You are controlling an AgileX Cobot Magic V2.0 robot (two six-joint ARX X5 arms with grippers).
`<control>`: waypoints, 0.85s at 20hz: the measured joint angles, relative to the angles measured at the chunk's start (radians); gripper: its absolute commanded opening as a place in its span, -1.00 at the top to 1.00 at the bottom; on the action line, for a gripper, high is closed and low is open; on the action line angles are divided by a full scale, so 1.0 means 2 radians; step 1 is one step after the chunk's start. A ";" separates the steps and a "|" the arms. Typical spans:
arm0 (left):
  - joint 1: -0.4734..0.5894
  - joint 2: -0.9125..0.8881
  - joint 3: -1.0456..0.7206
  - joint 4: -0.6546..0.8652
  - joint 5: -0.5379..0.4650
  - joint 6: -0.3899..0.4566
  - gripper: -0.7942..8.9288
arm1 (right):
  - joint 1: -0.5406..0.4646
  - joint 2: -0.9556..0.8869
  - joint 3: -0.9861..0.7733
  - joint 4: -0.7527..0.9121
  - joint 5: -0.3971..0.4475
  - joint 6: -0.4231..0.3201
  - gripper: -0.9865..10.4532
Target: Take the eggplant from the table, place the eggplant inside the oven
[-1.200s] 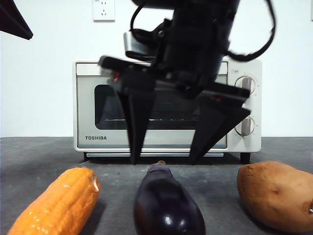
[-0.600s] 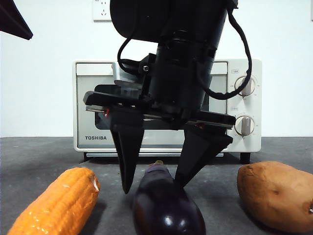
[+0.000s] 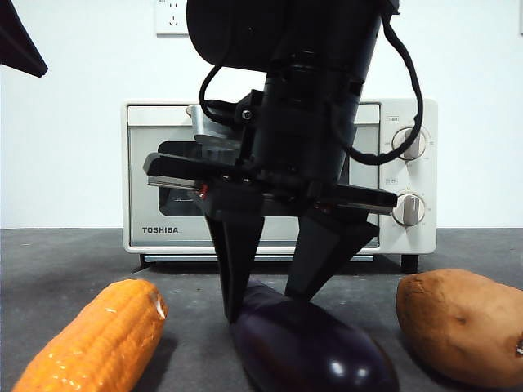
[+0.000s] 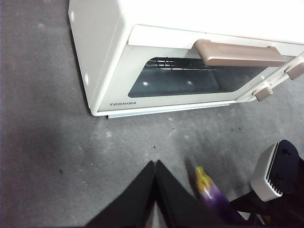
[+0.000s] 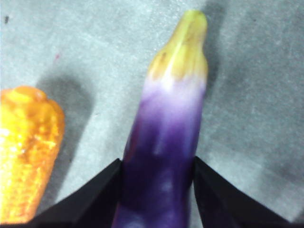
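Observation:
The glossy purple eggplant lies on the dark grey table, between the corn and the sweet potato, in front of the cream TOSHIBA oven. My right gripper comes down from above and is shut on the eggplant's stem half. In the right wrist view both jaws press the sides of the eggplant, below its yellowish stem cap. The oven has its door closed. My left gripper hangs shut and empty above the table, left of the eggplant.
An orange corn cob lies close to the left of the eggplant, and the right wrist view shows the corn cob too. A brown sweet potato lies to the right. The left arm shows as a black tip at the top left corner.
My right gripper came down over the eggplant and its jaws closed in on it. The eggplant's near end swung to the right.

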 measured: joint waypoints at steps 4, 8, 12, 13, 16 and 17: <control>-0.011 0.000 0.000 0.000 0.019 0.003 0.82 | 0.000 -0.030 0.032 -0.083 -0.008 -0.018 0.53; -0.048 0.036 0.022 0.004 0.023 0.003 0.82 | 0.000 -0.100 0.084 -0.202 -0.012 -0.092 0.53; -0.082 0.106 0.086 0.007 0.019 0.007 0.82 | 0.000 -0.188 0.097 -0.273 -0.012 -0.159 0.53; -0.089 0.126 0.106 0.008 0.013 0.011 0.82 | 0.000 -0.209 0.097 -0.282 -0.011 -0.173 0.53; -0.111 0.194 0.171 0.004 -0.003 0.024 0.82 | 0.000 -0.263 0.097 -0.298 -0.011 -0.198 0.53; -0.118 0.216 0.193 0.003 -0.006 0.027 0.82 | 0.000 -0.279 0.097 -0.303 -0.011 -0.202 0.53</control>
